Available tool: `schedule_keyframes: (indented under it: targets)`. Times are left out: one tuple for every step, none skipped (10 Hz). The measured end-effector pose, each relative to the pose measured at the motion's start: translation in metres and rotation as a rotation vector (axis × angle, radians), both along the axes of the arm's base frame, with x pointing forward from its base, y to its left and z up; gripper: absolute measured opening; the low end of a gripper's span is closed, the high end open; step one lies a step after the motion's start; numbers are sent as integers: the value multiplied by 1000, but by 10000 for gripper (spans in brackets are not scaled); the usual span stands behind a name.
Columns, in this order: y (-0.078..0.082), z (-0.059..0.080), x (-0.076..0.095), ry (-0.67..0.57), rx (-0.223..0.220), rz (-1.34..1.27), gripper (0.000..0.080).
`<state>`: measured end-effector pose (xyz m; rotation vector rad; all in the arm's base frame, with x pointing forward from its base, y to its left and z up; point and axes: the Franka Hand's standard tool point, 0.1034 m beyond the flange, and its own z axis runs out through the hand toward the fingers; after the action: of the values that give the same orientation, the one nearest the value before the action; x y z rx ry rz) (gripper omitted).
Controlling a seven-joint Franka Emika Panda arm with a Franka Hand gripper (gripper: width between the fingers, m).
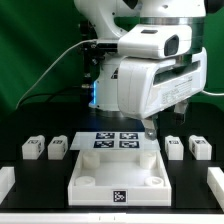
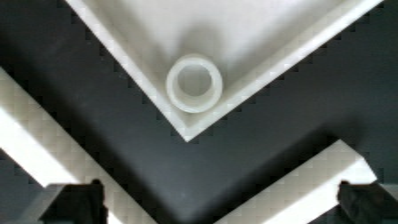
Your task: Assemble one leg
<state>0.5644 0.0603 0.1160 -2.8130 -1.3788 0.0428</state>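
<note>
tabletop [image 1: 100, 170]: nearest, lying flat.
leg [image 1: 173, 146]: ungrasped, just beside the tabletop, on the exterior view's right.
pincer [image 1: 150, 129]: released, empty, above the tabletop's corner hole [image 2: 192, 82].
step: likely reaching for the tabletop.
next: shift across, descend, clench.

You've got 4 legs, all alike: small stubby white pcs, each w/ a b&w square tag facing the exterior cam. Two sit side by side on the exterior view's left: outer-left leg [image 1: 32, 148] & inner-left leg [image 1: 57, 147]. Two more on its right: inner-right leg [image 1: 173, 147] & outer-right leg [image 1: 200, 148]. The pairs flank the tabletop [image 1: 100, 170], all lying loose.
</note>
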Motion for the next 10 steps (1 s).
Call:
schedule_keyframes:
  targets:
    - [0, 0, 0, 0, 0, 0, 650]
    - [0, 0, 0, 0, 0, 0, 650]
    - [0, 0, 0, 0, 1, 20, 650]
    - [-4, 0, 0, 2, -11, 290, 650]
    - [-4, -1, 0, 1, -8, 236, 650]
    - [-4, -1, 0, 1, -9, 235, 650]
    - [-5, -1, 0, 2, -9, 247, 650]
    - [-6, -1, -2, 3, -11, 260, 650]
    - [-14, -2, -20, 21, -13, 395, 650]
    - [-28, -8, -37, 19, -7, 540, 650]
